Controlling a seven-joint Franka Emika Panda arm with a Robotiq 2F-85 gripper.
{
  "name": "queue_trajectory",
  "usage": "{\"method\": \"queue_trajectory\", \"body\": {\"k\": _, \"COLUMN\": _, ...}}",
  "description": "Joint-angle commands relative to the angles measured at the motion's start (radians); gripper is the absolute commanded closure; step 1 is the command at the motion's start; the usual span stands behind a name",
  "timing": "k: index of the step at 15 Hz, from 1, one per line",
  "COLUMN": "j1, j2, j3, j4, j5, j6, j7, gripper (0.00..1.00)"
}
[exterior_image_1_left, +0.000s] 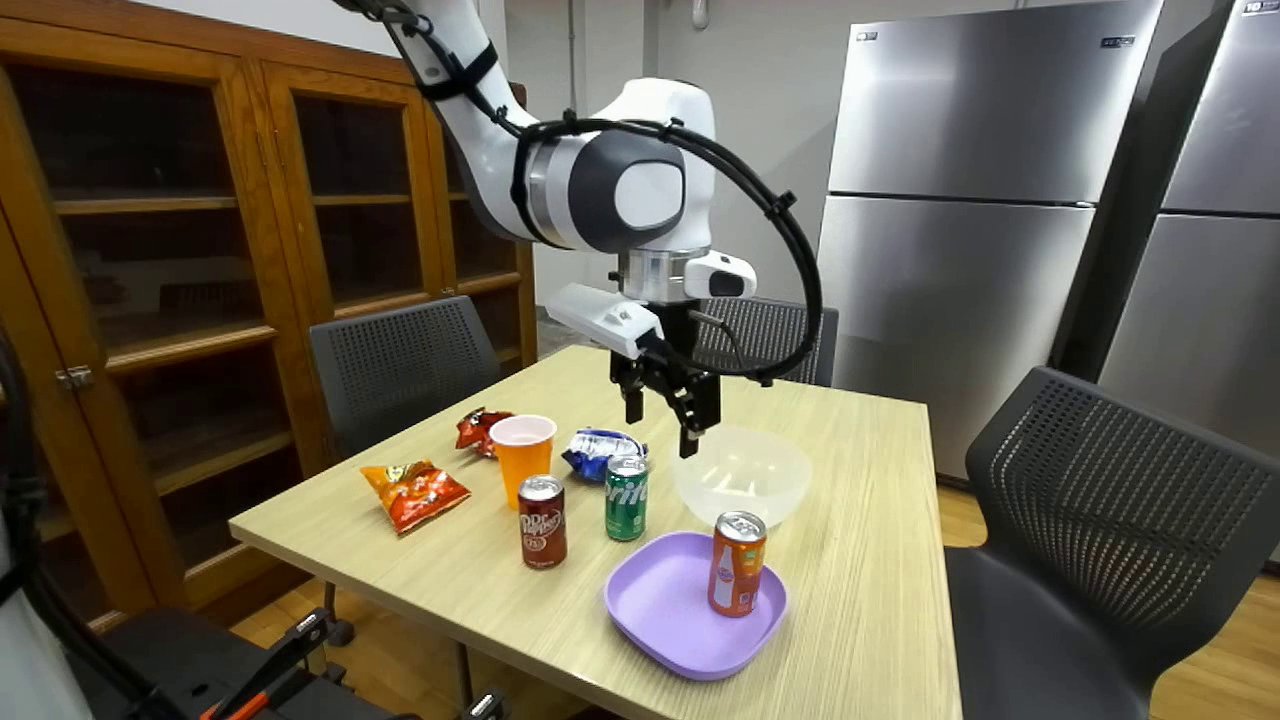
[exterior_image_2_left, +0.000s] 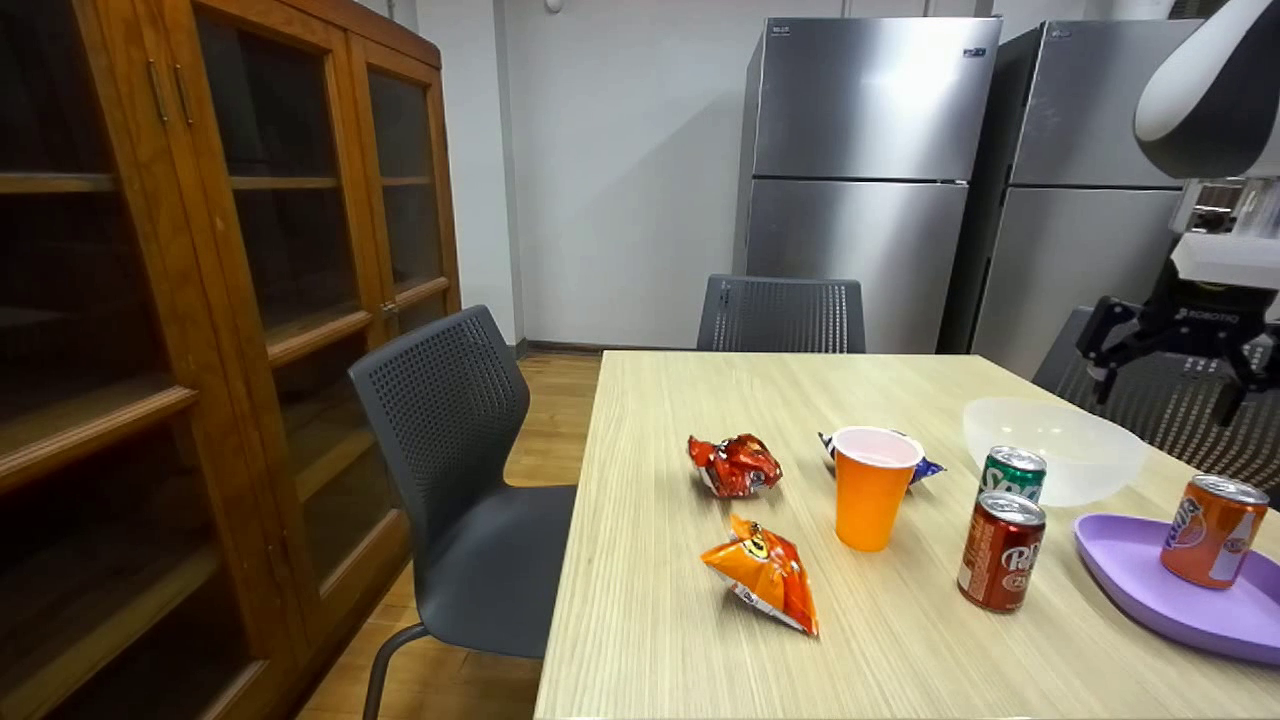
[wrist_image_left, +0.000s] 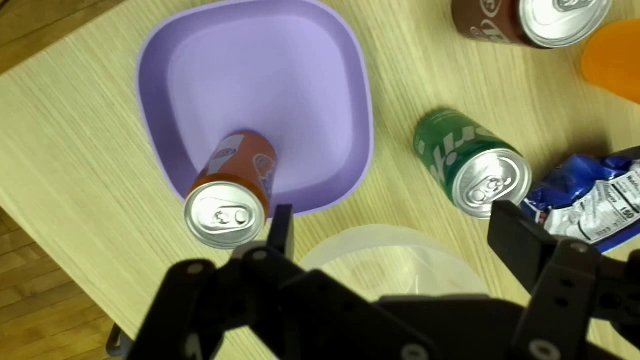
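Presently, see the translucent bowl (exterior_image_1_left: 747, 478) right of centre in an exterior view, below the tool (exterior_image_1_left: 661, 425) with its fingers spread wide, gripping nothing. Lower, find the Fanta can (exterior_image_1_left: 737, 570) already on the purple plate (exterior_image_1_left: 655, 595); toward centre, the Sprite can (exterior_image_1_left: 626, 502) and Dr Pepper can (exterior_image_1_left: 542, 525), not lifted from the table (exterior_image_1_left: 865, 570).

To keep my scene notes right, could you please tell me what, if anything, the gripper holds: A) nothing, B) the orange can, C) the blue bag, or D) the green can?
A, since the gripper hangs above the table with its jaws apart and nothing between them.
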Motion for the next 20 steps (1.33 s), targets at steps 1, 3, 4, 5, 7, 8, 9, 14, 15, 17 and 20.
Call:
{"method": "queue_trajectory", "body": {"k": 1, "j1": 0.031, "j2": -0.027, "j3": 0.039, "j4": -0.013, "j5": 0.002, "j6": -0.006, "j7": 0.067, "gripper": 0.0}}
{"method": "queue_trajectory", "body": {"k": 3, "j1": 0.049, "j2": -0.007, "j3": 0.058, "j4": 0.001, "j5": 0.006, "j6": -0.002, "j7": 0.085, "gripper": 0.0}}
{"method": "queue_trajectory", "body": {"k": 4, "j1": 0.057, "j2": 0.002, "j3": 0.065, "j4": 0.008, "j5": 0.003, "j6": -0.001, "j7": 0.098, "gripper": 0.0}}
{"method": "queue_trajectory", "body": {"k": 5, "j1": 0.064, "j2": 0.009, "j3": 0.072, "j4": 0.014, "j5": 0.007, "j6": 0.0, "j7": 0.101, "gripper": 0.0}}
{"method": "queue_trajectory", "body": {"k": 7, "j1": 0.073, "j2": 0.028, "j3": 0.081, "j4": 0.026, "j5": 0.01, "j6": 0.006, "j7": 0.116, "gripper": 0.0}}
{"method": "queue_trajectory", "body": {"k": 8, "j1": 0.075, "j2": 0.039, "j3": 0.085, "j4": 0.033, "j5": 0.015, "j6": 0.007, "j7": 0.119, "gripper": 0.0}}
{"method": "queue_trajectory", "body": {"k": 9, "j1": 0.077, "j2": 0.049, "j3": 0.087, "j4": 0.04, "j5": 0.018, "j6": 0.008, "j7": 0.121, "gripper": 0.0}}
{"method": "queue_trajectory", "body": {"k": 14, "j1": 0.09, "j2": 0.12, "j3": 0.085, "j4": 0.092, "j5": -0.001, "j6": 0.019, "j7": 0.158, "gripper": 0.0}}
{"method": "queue_trajectory", "body": {"k": 15, "j1": 0.092, "j2": 0.137, "j3": 0.084, "j4": 0.104, "j5": 0.0, "j6": 0.02, "j7": 0.163, "gripper": 0.0}}
{"method": "queue_trajectory", "body": {"k": 17, "j1": 0.092, "j2": 0.17, "j3": 0.083, "j4": 0.129, "j5": 0.008, "j6": 0.017, "j7": 0.164, "gripper": 0.0}}
{"method": "queue_trajectory", "body": {"k": 20, "j1": 0.092, "j2": 0.22, "j3": 0.082, "j4": 0.165, "j5": 0.015, "j6": 0.012, "j7": 0.166, "gripper": 0.0}}
